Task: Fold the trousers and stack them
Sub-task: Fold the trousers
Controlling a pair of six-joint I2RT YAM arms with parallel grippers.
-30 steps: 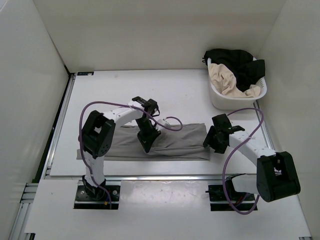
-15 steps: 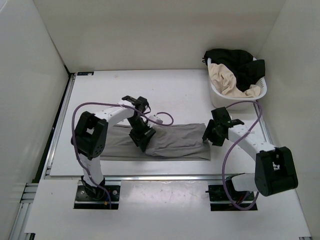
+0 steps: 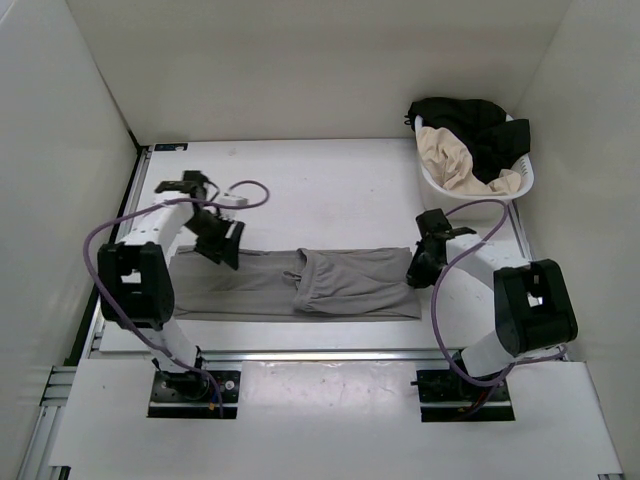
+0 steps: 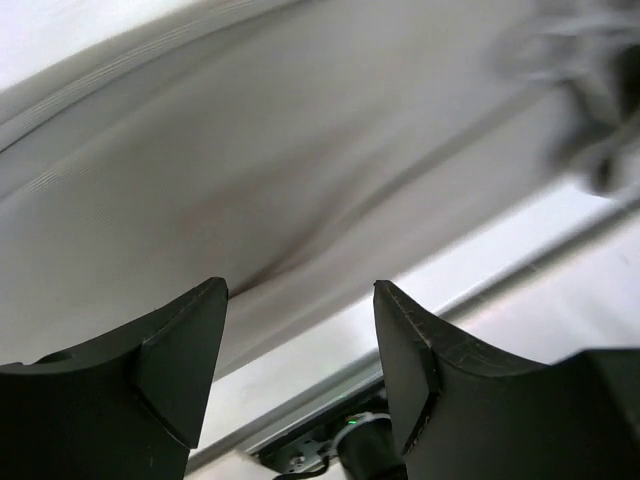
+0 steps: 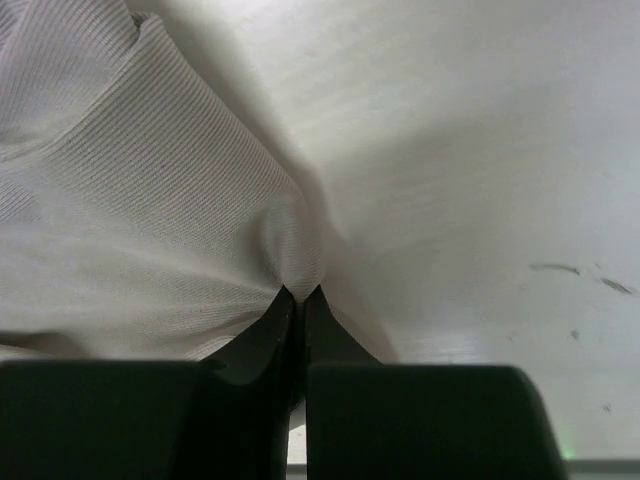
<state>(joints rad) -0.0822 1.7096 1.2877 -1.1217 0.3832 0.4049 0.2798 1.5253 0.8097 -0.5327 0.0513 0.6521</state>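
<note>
The grey trousers lie in a long strip across the middle of the table, with a doubled-over part at the right half. My right gripper is shut on the right end of the trousers, pinching a fold of the cloth between its fingertips. My left gripper stands open above the far left part of the strip, with nothing between its fingers. The left wrist view shows the grey fabric below, blurred.
A white laundry basket holding black and cream clothes stands at the back right. White walls enclose the table on three sides. A dark rail runs along the table's left edge.
My left gripper has opened, let go of the cloth at the middle and swung back to the left. My right gripper has shut on the right end.
</note>
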